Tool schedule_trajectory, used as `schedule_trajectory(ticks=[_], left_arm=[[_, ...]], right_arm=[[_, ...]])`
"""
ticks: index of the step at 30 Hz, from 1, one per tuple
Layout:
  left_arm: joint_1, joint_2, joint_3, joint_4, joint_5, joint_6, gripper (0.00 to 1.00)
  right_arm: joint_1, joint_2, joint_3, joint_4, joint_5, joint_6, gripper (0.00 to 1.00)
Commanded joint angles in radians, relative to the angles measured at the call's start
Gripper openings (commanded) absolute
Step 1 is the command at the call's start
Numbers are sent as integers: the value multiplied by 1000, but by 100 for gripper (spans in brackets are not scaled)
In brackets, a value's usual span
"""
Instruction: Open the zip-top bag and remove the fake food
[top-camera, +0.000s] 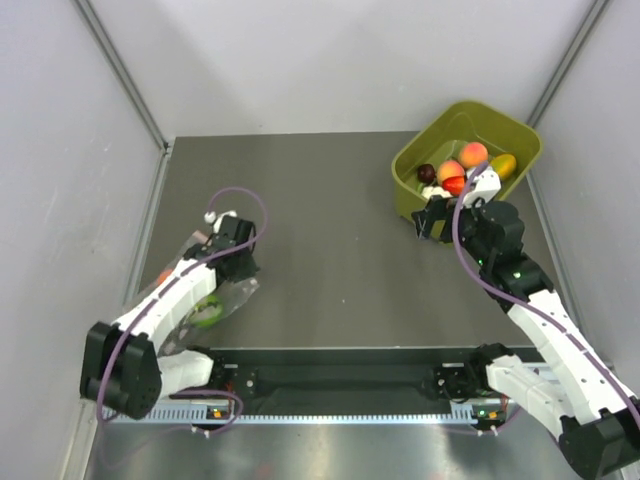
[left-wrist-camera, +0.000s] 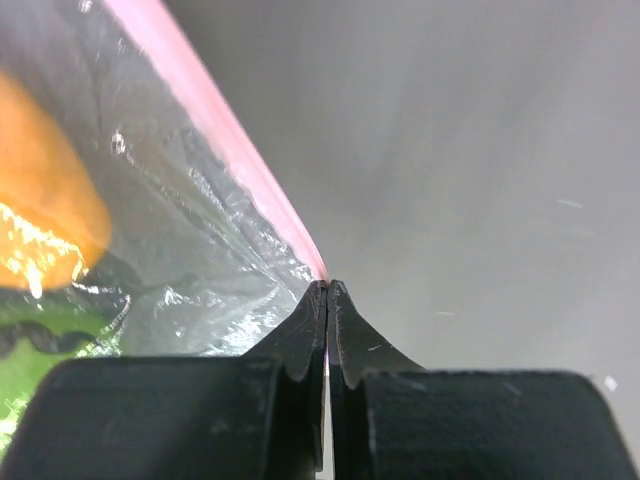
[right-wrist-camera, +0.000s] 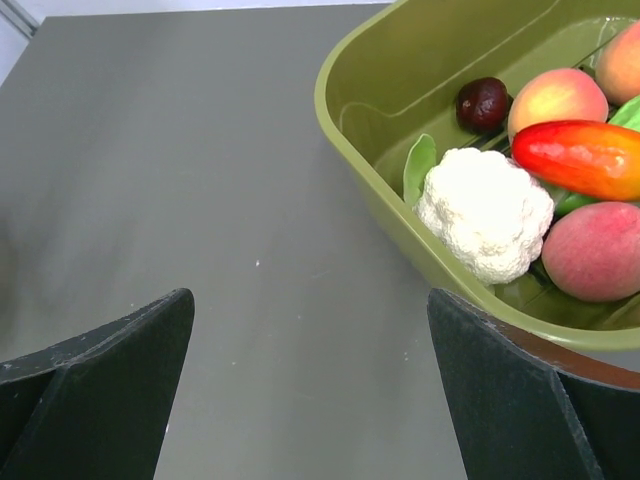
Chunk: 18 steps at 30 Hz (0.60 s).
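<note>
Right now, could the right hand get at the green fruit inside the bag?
Probably not. The right hand hovers open beside the olive tub, while the green fruit sits inside the zip-top bag, partly under the left arm.

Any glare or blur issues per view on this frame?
Left wrist: specular glints on the clear crinkly plastic bag, orange toy fruit inside blurred with a blown-out patch. Right wrist: olive-green plastic tub sharp, evenly lit. Top external: even light, bag partly hidden under the left arm.

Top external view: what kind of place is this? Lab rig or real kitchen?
Most likely a lab robot cell, not a kitchen: bare grey table boxed in by blank white panels, plastic toy food in an olive tub and a zip-top bag.
</note>
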<state>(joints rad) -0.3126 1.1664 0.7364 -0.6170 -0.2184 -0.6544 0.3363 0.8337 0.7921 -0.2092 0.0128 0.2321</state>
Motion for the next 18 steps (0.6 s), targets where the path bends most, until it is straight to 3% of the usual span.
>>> schedule_trajectory(ticks=[1,5,11,15,18], left_arm=[[-95,76,119,134,27,100,0],[-213,218,230,207,46,131,0],[-289,384,435,301,134,75,0],[-301,394,515,325,148,29,0],[-299,346,523,327,137,1,0]], right_arm=[[-16,13,4,42,-10,13,100],[-16,22,6,41,-10,15,100],[-10,12,-19,114,-137,38,100],[41,-18,-111,277,-237,84,99],[153,-53,-181,384,-203,99,96]])
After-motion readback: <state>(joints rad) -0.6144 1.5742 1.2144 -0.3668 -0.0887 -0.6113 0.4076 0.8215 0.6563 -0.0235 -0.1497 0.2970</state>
